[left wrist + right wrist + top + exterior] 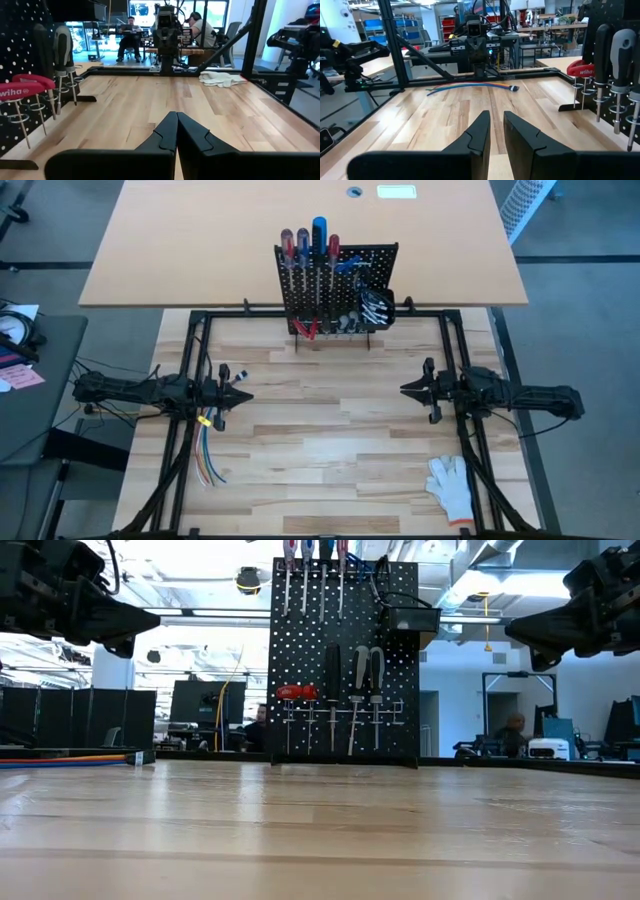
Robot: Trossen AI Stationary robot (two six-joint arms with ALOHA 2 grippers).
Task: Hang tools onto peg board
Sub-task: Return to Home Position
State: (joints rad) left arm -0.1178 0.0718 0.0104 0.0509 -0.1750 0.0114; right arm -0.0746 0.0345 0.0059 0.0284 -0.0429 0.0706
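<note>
The middle of the bench (330, 430) lies bare between the left gripper (240, 394) and the right gripper (405, 390), which hang above it at either side, well apart. At the far edge the upright peg board (340, 285) bars the way, its face crowded with tools (303, 246). A bundle of wires (208, 462) lies below the left arm, and a white glove (450, 483) lies near the front right corner.
</note>
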